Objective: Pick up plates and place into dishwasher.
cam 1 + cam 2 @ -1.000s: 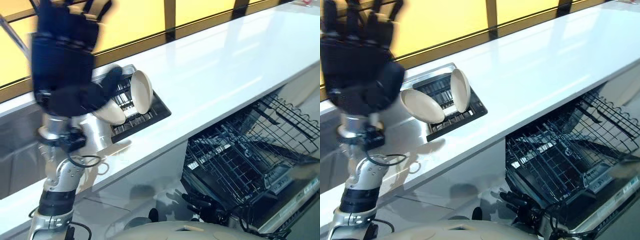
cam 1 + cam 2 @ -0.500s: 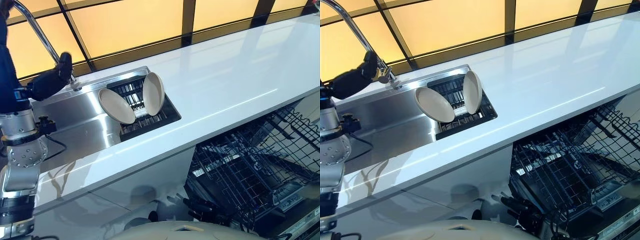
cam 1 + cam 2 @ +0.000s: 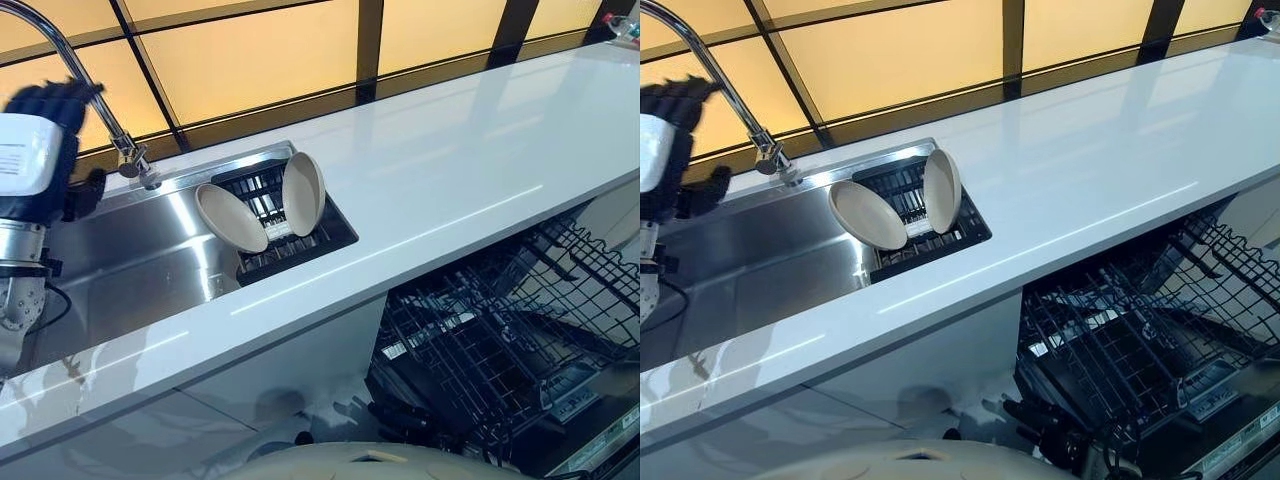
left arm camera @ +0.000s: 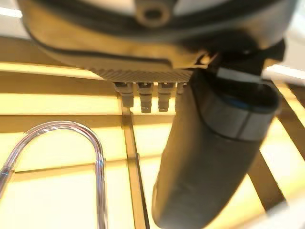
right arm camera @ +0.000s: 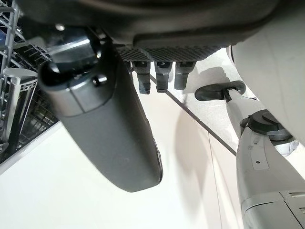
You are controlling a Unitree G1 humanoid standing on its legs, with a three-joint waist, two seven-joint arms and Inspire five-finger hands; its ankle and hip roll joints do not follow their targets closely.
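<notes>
Amber-lit window panes back a long white countertop, where two cream round plates lean on edge in a black slotted rack set into the steel sink, propped to drain and within reach. Beside the curved chrome tap, the robot's left hand hovers raised, fingers relaxed and empty. Below, the open dishwasher's black wire basket waits; the right hand hangs low beside it, unclenched and holding nothing.
</notes>
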